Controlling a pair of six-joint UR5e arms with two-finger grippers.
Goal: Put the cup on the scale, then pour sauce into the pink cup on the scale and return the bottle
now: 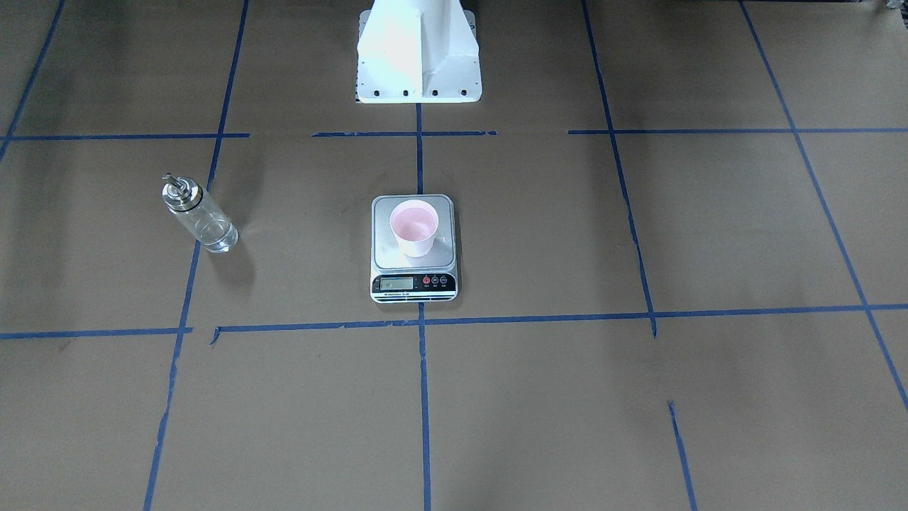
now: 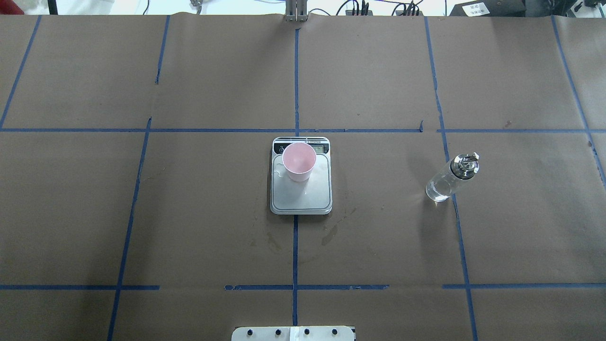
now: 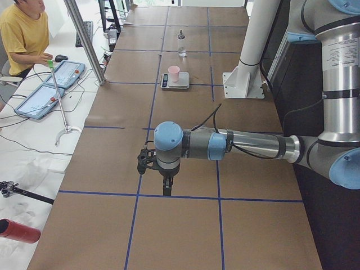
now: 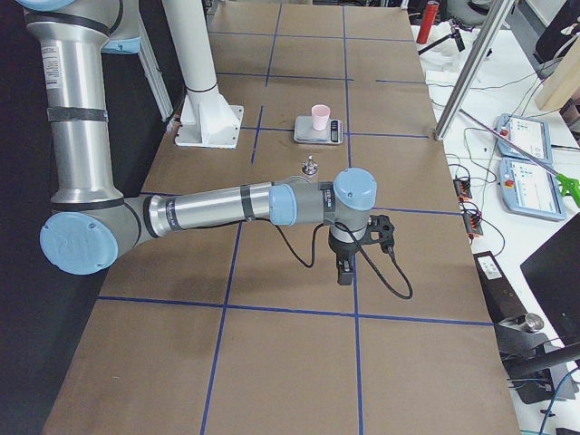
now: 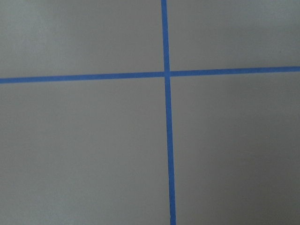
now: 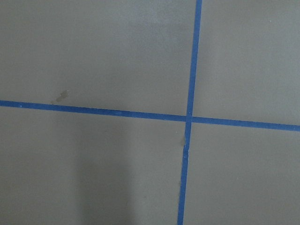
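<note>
- brown paper covers the table (image 1: 567,397) and is ruled into squares with blue tape (image 1: 424,397); nothing else is shown in either wrist view, and no fingers are seen there.
- the left gripper (image 3: 167,185) is seen only in the left side view and the right gripper (image 4: 345,272) only in the right side view. both point down above the paper, and whether either is open or closed cannot be told. nothing is seen held in them.
- in the right side view the bottle's body is hidden behind the right arm, with only its metal top showing.
- the figures on the scale's display cannot be read, and the level of liquid in the clear glass cannot be made out.
- wide bare paper lies around the scale (image 1: 445,213) on all sides. the white robot base (image 1: 418,53) is cut off at the table's edge.
- the cup (image 1: 414,227) stands upright on the steel platform, towards the display end.
- the bottle (image 1: 200,216) stands upright just beside a tape line, well apart from the scale on the robot's right.
- both grippers are kept out towards the table's ends, well apart from the cup; the right one is the nearer to the bottle.
- a person (image 3: 25,34) is seated beside the table.
</note>
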